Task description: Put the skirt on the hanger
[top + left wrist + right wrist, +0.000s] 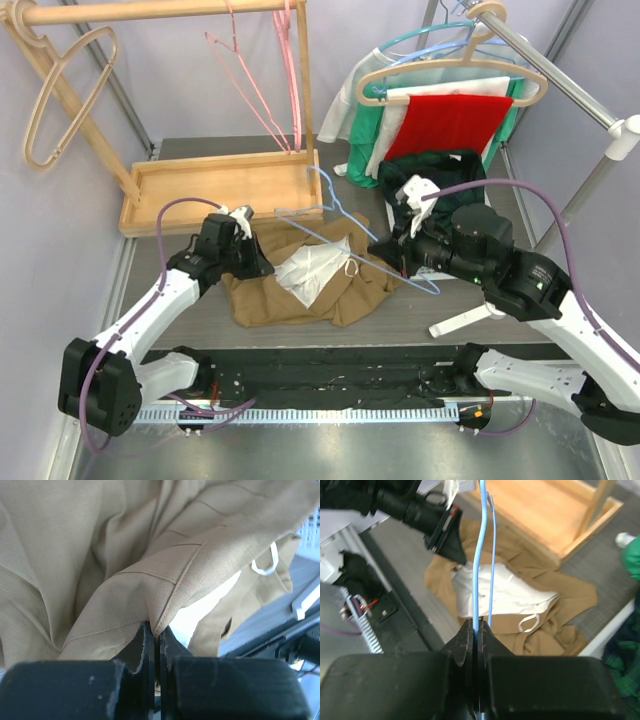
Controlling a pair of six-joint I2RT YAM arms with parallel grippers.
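Note:
The tan skirt (262,296) lies crumpled on the table between the arms, its white lining (308,274) turned up. My left gripper (266,266) is at the skirt's left edge. In the left wrist view it (157,631) is shut on a seamed fold of the skirt (125,555). A light blue wire hanger (322,235) hangs over the skirt, hook toward the wooden tray. My right gripper (379,250) holds its right end. In the right wrist view it (479,625) is shut on the hanger (479,555), above the skirt (560,595).
A wooden rack with a tray (220,185) stands at the back left, with pink wire hangers (262,95) and a beige hanger (55,100) on it. Garments hang from a metal rail (440,110) at the back right, above a dark green garment (440,168).

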